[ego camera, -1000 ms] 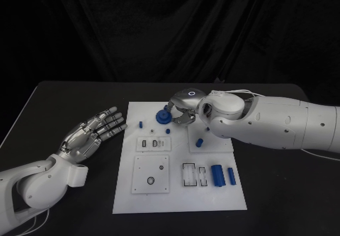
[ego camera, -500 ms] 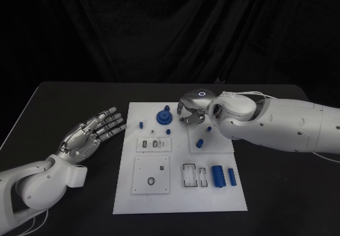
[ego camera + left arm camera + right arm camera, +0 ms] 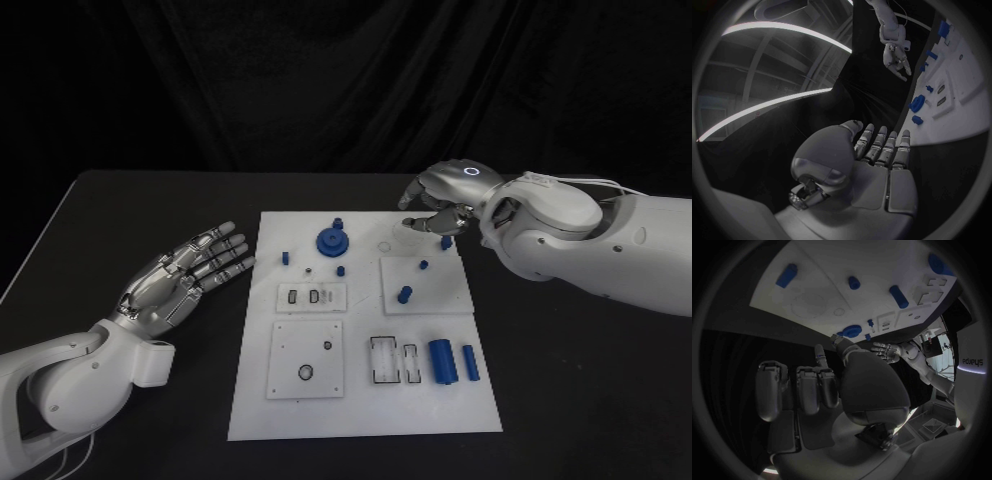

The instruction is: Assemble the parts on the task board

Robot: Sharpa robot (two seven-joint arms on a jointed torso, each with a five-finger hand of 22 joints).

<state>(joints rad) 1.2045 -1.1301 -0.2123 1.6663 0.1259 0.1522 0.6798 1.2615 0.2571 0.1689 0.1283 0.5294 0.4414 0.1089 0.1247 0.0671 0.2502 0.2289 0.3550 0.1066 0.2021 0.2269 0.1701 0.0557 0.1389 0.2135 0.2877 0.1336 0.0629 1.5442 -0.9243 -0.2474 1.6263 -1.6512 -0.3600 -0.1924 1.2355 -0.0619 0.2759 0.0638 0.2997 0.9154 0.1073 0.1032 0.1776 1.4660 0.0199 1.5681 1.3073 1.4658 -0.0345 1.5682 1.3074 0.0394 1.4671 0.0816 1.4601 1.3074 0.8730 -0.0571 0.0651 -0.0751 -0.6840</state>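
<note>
Lying on the black bench (image 3: 144,200), the white task board (image 3: 368,405) sits in the middle with its long side running from near to far. A blue gear-shaped part (image 3: 333,241) stands at the board's far end, left of centre, with a small blue peg (image 3: 336,221) just beyond it and two more small blue pegs (image 3: 287,258) nearer and to its left. On the raised square plate at the right of the board stand a short blue post (image 3: 424,265) and a blue cylinder (image 3: 405,294). At the near right of the board two blue cylinders (image 3: 443,360) lie side by side, just right of a pair of dark-rimmed rectangular slots (image 3: 385,357). A square plate (image 3: 309,356) at the near left carries two dark oval openings.

The right robot hand (image 3: 437,208) hovers over the far right corner of the board, fingers curled loosely downward; whether anything sits between the fingertips cannot be told. In the right wrist view its fingers (image 3: 811,387) lie side by side and bent, with the board above them.

The left robot hand (image 3: 188,272) hovers off the board's left edge, palm up, fingers spread and holding nothing; the left wrist view shows its fingers (image 3: 882,147) straight and parted.
</note>
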